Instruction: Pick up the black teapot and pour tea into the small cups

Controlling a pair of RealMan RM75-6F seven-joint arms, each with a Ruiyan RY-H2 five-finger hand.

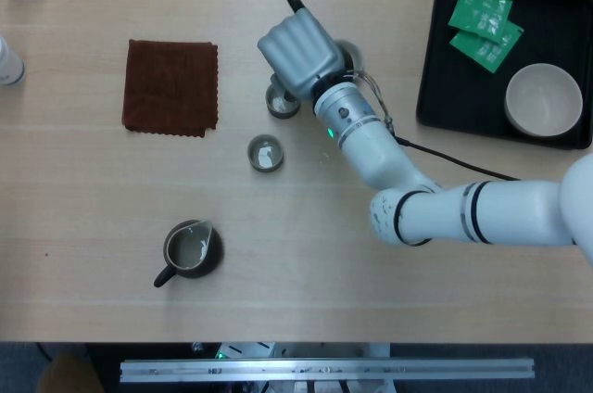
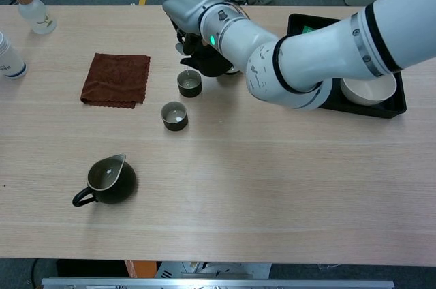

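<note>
Tea streams from the black teapot (image 2: 208, 63), grasped by the right hand (image 2: 193, 6), into the small cup (image 2: 189, 84) at its 7 o'clock.

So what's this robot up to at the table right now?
It is serving tea. Its right hand holds a black teapot, tipped with the spout over the farther of two small dark cups. A thin stream appears to run into that cup. The nearer small cup and a dark pitcher stand untouched. The left hand is out of sight.
</note>
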